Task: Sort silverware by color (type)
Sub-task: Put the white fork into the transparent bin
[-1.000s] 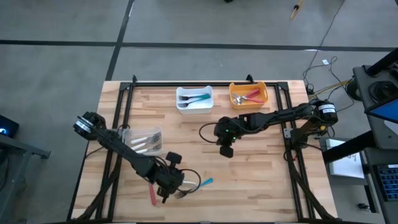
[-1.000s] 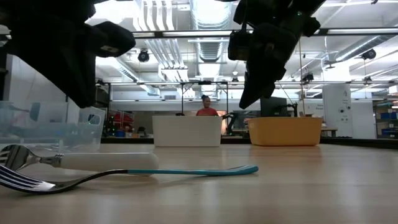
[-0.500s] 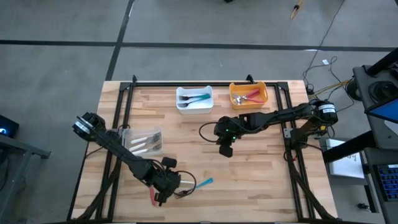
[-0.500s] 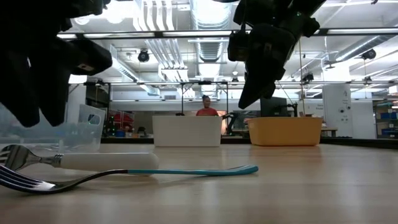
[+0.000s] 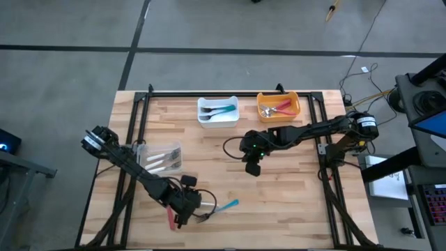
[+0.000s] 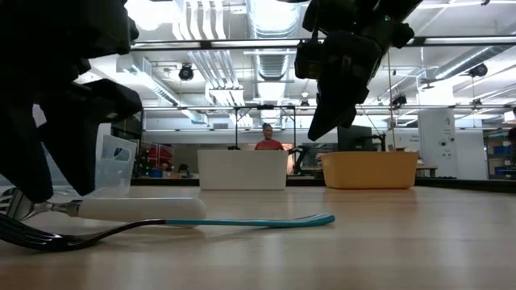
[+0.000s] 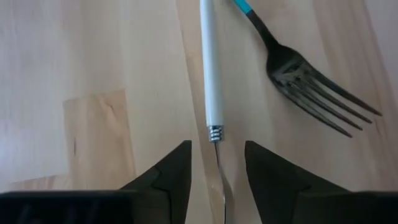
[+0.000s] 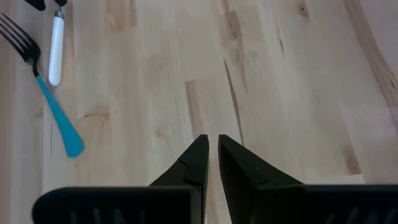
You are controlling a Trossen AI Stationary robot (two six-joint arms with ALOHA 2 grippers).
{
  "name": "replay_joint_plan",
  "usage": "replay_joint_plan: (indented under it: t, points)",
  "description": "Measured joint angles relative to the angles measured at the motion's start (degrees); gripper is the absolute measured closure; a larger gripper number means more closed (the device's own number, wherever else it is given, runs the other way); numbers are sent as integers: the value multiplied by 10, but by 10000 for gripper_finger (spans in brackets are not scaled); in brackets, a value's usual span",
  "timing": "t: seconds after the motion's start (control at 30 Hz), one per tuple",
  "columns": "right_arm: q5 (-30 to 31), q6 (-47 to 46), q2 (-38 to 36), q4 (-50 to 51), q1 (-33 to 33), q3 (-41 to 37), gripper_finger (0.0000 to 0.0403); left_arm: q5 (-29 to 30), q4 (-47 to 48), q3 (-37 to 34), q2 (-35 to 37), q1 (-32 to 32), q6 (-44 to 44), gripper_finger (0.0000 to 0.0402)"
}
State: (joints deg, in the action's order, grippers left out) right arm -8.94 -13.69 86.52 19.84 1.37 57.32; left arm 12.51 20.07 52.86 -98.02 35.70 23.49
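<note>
Left gripper (image 7: 217, 168) has spread astride the white-handled fork (image 7: 209, 68); right gripper (image 8: 212, 163) pressed together

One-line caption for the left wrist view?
Left claw, open, straddling the white-handled utensil beside the teal-handled fork on the wooden table.

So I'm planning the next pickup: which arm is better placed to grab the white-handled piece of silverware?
The left. Its left gripper is open, fingers straddling the white-handled metal utensil beside the teal-handled fork. The right gripper hangs shut over mid-table, farther away.
</note>
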Motion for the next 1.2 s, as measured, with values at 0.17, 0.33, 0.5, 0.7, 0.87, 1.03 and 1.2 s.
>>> replay_joint_plan:
  t: [0.17, 0.33, 0.5, 0.7, 0.87, 1.03, 1.2]
  points:
    - [4, 2, 0, -4, 0, 0, 376, 0, -17, -13, -5, 0, 7, 282]
    - [16, 7, 2, -11, 0, 0, 376, -8, -25, -12, -28, 0, 11, 289]
    - [16, 7, 2, -13, 0, 0, 376, -9, -26, -12, -29, 1, 5, 320]
    - [14, -7, 2, -13, 0, 0, 376, -11, -13, -11, -18, 1, -5, 394]
    - [-22, -53, 2, -13, 0, 0, 376, 9, 52, 41, -12, 3, -45, 400]
    - [-83, -93, 2, -19, 0, 0, 358, 57, 142, 97, -12, 4, -95, 401]
    - [-89, -82, 2, -19, 0, 0, 323, 56, 163, 116, -12, 4, -114, 401]
